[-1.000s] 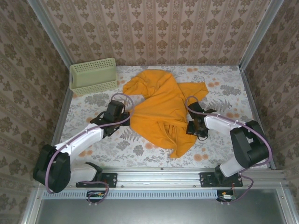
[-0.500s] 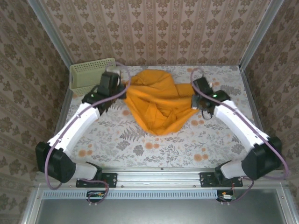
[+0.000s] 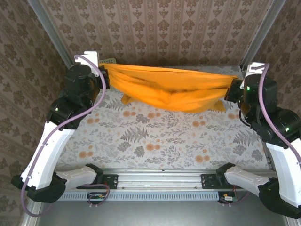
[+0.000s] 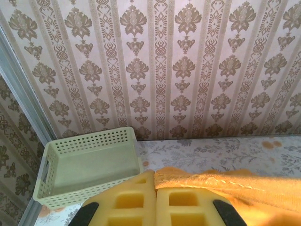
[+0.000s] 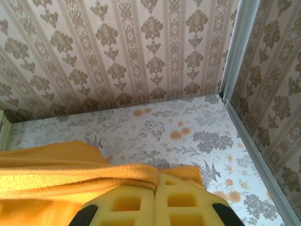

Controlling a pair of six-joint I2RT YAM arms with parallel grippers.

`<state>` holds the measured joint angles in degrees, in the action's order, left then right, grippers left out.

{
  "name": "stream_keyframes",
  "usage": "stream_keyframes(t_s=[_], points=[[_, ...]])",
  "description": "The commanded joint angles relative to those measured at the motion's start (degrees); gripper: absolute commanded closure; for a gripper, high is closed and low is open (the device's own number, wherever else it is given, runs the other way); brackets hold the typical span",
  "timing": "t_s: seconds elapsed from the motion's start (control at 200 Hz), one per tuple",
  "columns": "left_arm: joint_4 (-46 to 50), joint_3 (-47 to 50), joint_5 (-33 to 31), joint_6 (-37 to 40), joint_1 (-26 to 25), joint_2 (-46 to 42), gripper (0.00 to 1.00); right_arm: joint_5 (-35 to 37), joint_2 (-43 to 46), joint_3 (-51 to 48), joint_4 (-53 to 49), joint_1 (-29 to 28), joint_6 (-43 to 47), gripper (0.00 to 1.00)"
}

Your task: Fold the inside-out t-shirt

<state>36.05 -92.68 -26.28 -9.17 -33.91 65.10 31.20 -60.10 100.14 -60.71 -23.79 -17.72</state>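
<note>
Orange-yellow t-shirt (image 3: 171, 89) hangs stretched in the air above the far half of the table (image 3: 155, 141). The left gripper (image 3: 104, 77) is clamped tight on its left edge and the right gripper (image 3: 231, 92) on its right. Open floral surface spreads beneath; the pale green mesh basket (image 4: 89, 162) sits in the far-left corner.

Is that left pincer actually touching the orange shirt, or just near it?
Touching. In the left wrist view the left pincer is shut on the hem of the shirt, which runs out from between its fingers.

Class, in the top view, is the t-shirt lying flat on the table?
No, the t-shirt hangs stretched between the left tool and the right tool.
</note>
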Motion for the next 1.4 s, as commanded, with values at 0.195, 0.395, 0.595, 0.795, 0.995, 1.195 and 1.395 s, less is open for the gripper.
stream_keyframes(t_s=[0.195, 0.395, 0.595, 0.795, 0.995, 1.195, 1.395], points=[[9.9, -6.0, 13.5, -3.0, 7.5, 19.9, 1.00, -9.3, -14.7, -5.6, 0.7, 10.7, -3.4, 1.00], [17.6, -30.6, 16.3, -4.4, 13.2, 43.1, 1.00, -10.7, -32.7, 10.8, 5.5, 13.3, -1.0, 1.00], [19.4, -70.6, 23.4, -4.7, 17.8, 59.2, 1.00, -10.8, -49.9, 51.0, 1.5, 14.0, 4.0, 1.00], [-4.0, -57.5, 28.5, -4.5, 20.6, 45.7, 1.00, -10.7, -49.8, 65.2, 11.6, 14.0, 10.8, 1.00], [-19.4, -34.0, 28.9, -2.4, 22.3, 27.6, 1.00, -14.3, -35.6, 44.8, 25.7, 14.0, 12.9, 1.00], [-19.4, -13.0, 34.6, -1.7, 21.3, 17.2, 1.00, -16.0, -28.9, 28.3, 20.2, 13.9, 11.0, 1.00], [-21.3, 20.8, 35.1, -8.9, 18.1, 3.5, 1.00, -24.1, -11.7, -12.1, 25.8, 13.9, 2.1, 1.00]])
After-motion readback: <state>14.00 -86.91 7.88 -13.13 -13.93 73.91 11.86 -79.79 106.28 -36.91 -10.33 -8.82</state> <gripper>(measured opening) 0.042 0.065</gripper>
